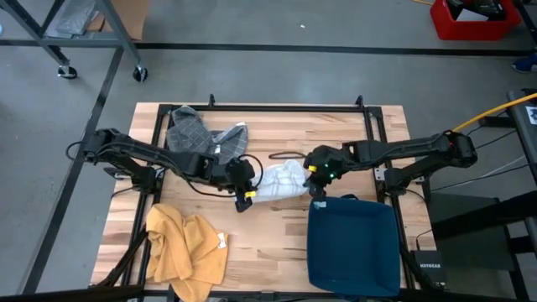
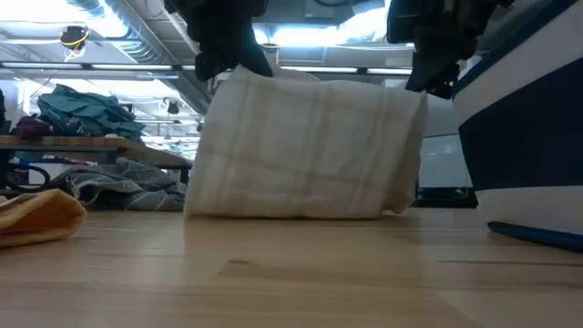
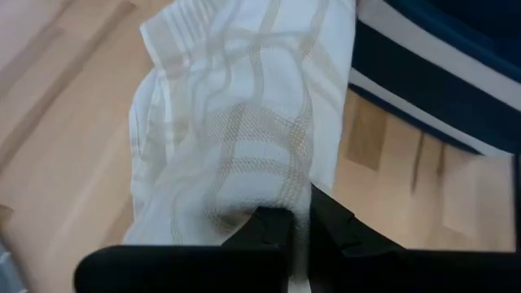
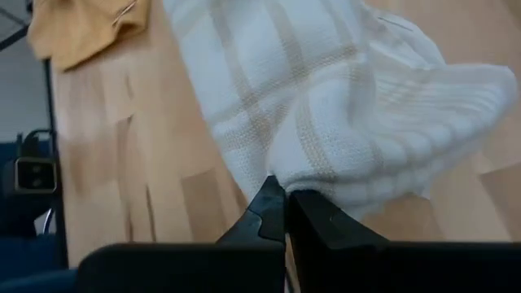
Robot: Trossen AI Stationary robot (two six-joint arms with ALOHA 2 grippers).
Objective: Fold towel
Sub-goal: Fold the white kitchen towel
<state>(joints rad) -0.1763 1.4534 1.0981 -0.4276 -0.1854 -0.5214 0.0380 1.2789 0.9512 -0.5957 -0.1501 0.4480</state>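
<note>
Hanging between both arms, white towel (image 1: 281, 180), left pincer (image 1: 245, 186) and right pincer (image 1: 316, 176) each pinching an end

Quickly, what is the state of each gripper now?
Left gripper: closed on the white towel.
Right gripper: closed on the same towel.

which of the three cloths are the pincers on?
The white plaid towel at table centre, between both shut pincers. The grey cloth at the far edge and the yellow cloth at the near-left lie untouched.
</note>
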